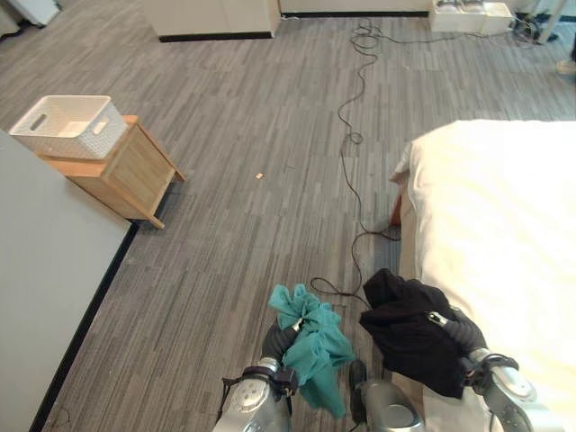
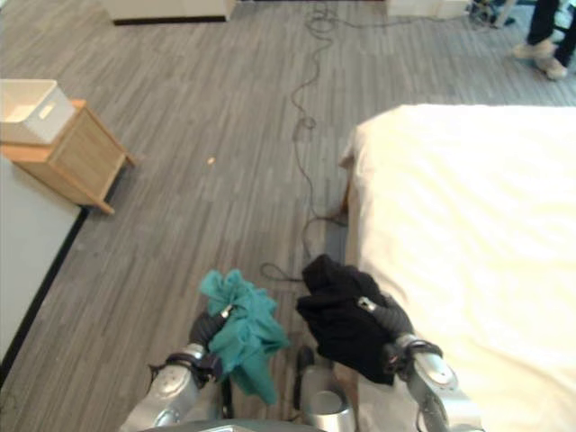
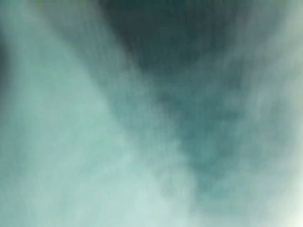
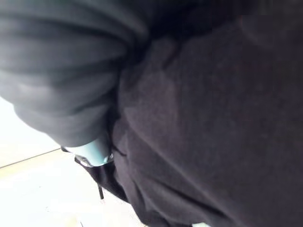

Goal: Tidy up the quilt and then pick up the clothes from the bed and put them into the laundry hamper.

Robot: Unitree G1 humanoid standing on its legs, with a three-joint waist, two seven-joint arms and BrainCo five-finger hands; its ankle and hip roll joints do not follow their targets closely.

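- Garments are both off the bed and in the hands, carried low in front of the robot over the grey plank floor; judged as the carry stage, with the drop into the hamper not yet done.
- Teal garment is bunched in the left hand, a crumpled knot standing above the hand and the rest hanging below it; the bunching likely keeps the cloth from trailing on the floor.
- Left hand: dark ribbed cover visible at the cloth's left edge; fingers buried in the fabric. The hanging cloth suggests a closed grasp, but how far the fingers curl cannot be told. Left wrist view shows teal cloth close against the lens.
- Black garment is draped over and round the right hand, just beside the bed's near edge; right wrist view shows dark fabric pressed against the ribbed cover. Fingers nearly closed.
- Both forearms reach forward side by side, wrists level, loads apart and not touching.
- White quilt lies flat and smooth on the bed.
- White perforated hamper sits on a small wooden stand, well apart, ahead and to the left; judged next need is a turn and walk toward it.
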